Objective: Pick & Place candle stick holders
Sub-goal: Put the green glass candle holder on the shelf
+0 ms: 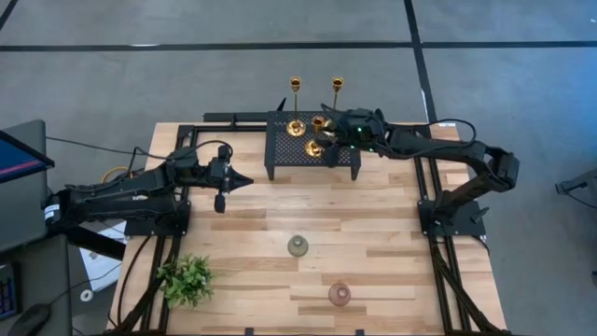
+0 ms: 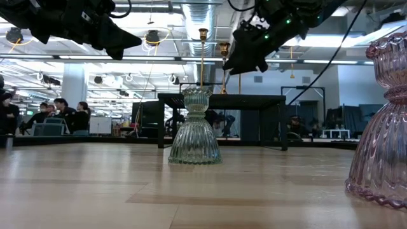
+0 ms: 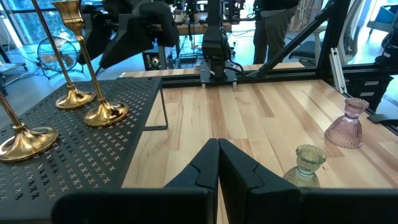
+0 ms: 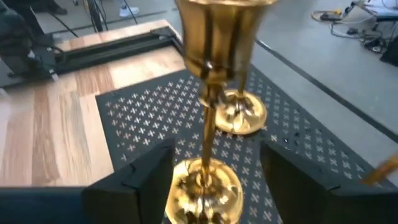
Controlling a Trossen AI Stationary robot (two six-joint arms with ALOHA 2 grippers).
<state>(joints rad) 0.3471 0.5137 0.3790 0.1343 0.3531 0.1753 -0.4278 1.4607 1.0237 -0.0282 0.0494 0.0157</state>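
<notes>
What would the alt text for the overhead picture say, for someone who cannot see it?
Seen from above, the right gripper reaches over a black perforated rack holding three gold candlesticks. The left gripper hovers shut over the wooden table, which also bears two small cups and a plant.

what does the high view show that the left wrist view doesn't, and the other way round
Only the high view shows the small leafy plant at the table's near left corner, and the right gripper over the rack among the candlesticks.

Only the left wrist view shows the left gripper from close up, fingers shut, and people's legs in the room beyond the table.

Both show the black perforated rack with three gold candlesticks on it, plus the grey-green cup and the pinkish cup on the wooden table.
</notes>
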